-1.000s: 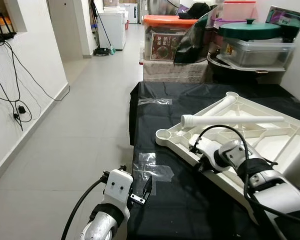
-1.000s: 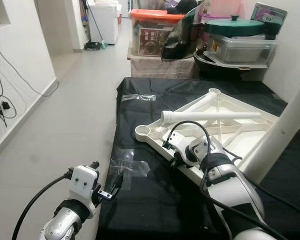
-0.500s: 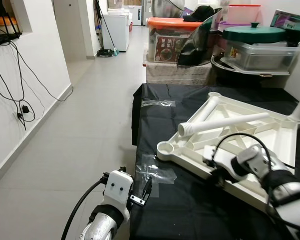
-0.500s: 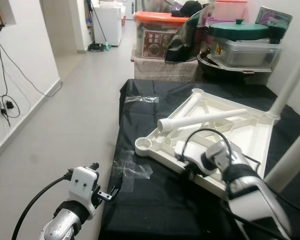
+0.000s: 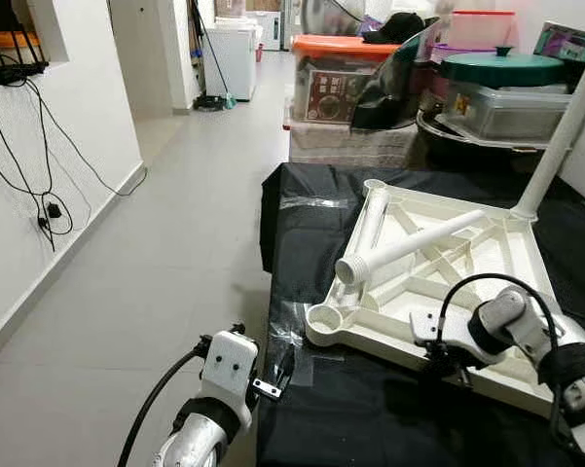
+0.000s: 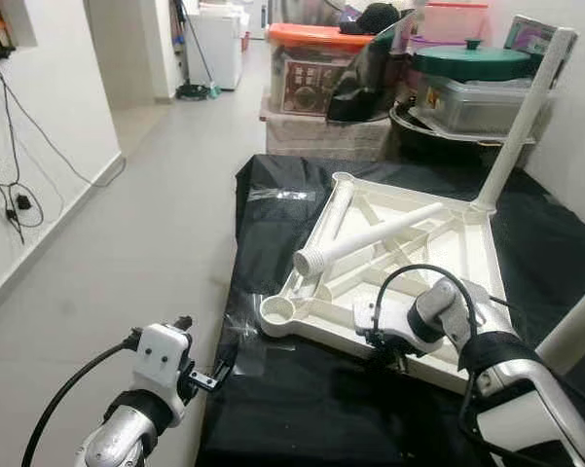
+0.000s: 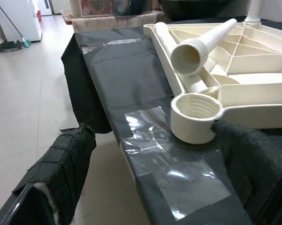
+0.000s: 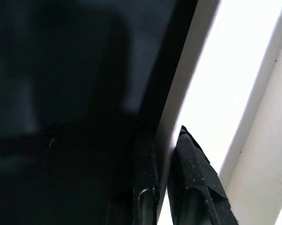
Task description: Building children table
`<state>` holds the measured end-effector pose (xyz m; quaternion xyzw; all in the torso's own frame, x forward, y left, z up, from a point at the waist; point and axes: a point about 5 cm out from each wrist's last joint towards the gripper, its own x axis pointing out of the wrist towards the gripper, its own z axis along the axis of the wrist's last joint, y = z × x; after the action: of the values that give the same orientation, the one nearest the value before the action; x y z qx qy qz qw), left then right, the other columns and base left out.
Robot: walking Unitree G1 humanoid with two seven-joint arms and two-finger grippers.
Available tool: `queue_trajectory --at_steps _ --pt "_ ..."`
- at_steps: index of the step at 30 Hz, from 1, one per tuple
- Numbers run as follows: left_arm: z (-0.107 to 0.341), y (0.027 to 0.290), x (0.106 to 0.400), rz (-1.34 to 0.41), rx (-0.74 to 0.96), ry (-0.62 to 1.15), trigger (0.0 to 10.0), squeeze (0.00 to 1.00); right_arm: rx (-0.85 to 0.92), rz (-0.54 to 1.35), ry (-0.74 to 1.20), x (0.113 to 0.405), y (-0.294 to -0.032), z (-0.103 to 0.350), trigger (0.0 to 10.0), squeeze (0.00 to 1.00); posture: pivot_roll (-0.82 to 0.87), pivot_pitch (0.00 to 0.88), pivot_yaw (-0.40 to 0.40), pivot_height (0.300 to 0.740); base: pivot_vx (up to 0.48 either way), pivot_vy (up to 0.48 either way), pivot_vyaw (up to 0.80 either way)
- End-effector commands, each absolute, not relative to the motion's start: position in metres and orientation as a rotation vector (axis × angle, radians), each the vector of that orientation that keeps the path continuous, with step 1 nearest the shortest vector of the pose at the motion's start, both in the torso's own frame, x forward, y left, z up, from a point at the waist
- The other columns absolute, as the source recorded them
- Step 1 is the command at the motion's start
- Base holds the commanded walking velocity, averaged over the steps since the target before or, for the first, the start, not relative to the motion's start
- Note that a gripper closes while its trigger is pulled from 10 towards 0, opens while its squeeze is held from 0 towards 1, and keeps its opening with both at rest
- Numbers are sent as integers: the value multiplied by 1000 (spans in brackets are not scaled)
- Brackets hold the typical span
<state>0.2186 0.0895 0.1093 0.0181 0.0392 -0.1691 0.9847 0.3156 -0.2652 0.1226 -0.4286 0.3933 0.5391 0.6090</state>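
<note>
right hand [image 8: 165,154] clamped on tabletop [image 5: 487,255] rim, loose leg [image 5: 409,245] atop

R gripper [image 6: 394,355] swung tabletop [image 5: 467,292] round; corner leg [image 5: 562,126] upright.

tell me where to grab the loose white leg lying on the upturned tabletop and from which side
Grip the loose leg around its plain round shaft near the middle, coming down from above. It lies tilted across the ribs of the tabletop, so the shaft sits raised with room for fingers on both sides. I would avoid the threaded open end, which has to go into a socket.
</note>
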Motion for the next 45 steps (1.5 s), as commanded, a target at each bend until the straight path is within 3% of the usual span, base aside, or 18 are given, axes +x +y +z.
queue_trajectory --at_steps 1,9,10,11,19,20,23,24,33,38,45 --pt "109 89 220 -342 41 82 10000 0 -1121 1533 1030 292 -253 92 0 0 54 0 -68 740 0 0 0" --pt "109 89 220 -342 41 81 10000 0 -1127 1520 1050 290 -253 89 0 0 57 0 -71 740 0 0 0" --pt "109 90 220 -341 42 81 10000 0 -1128 1507 1020 291 -251 89 4392 0 57 0 -70 740 0 0 0" --pt "109 90 220 -341 42 81 10000 0 -1131 1498 996 293 -250 88 10000 0 56 0 -68 740 0 0 0" --pt "109 90 220 -341 43 81 10000 0 -1150 1481 935 297 -245 88 10000 0 56 0 -68 740 0 0 0" --pt "109 90 220 -341 43 81 10000 0 -1152 1464 908 301 -243 90 10000 1000 56 0 -69 740 0 0 0" --pt "109 90 220 -341 43 82 10000 0 -1113 1439 850 309 -237 101 10000 1000 58 0 -70 740 0 0 0" --pt "109 90 220 -341 43 83 10000 0 -1098 1433 844 311 -236 105 10000 31 56 0 -67 740 0 0 0" --pt "108 90 221 -346 60 92 10000 0 -1045 1419 779 324 -232 136 10000 0 56 0 -65 740 0 0 0" --pt "106 90 221 -348 65 100 10000 0 -965 1302 698 341 -224 159 10000 0 54 0 -62 740 0 0 0" --pt "106 90 221 -347 62 96 10000 0 -881 1253 666 345 -214 163 10000 0 55 0 -63 740 0 0 0"
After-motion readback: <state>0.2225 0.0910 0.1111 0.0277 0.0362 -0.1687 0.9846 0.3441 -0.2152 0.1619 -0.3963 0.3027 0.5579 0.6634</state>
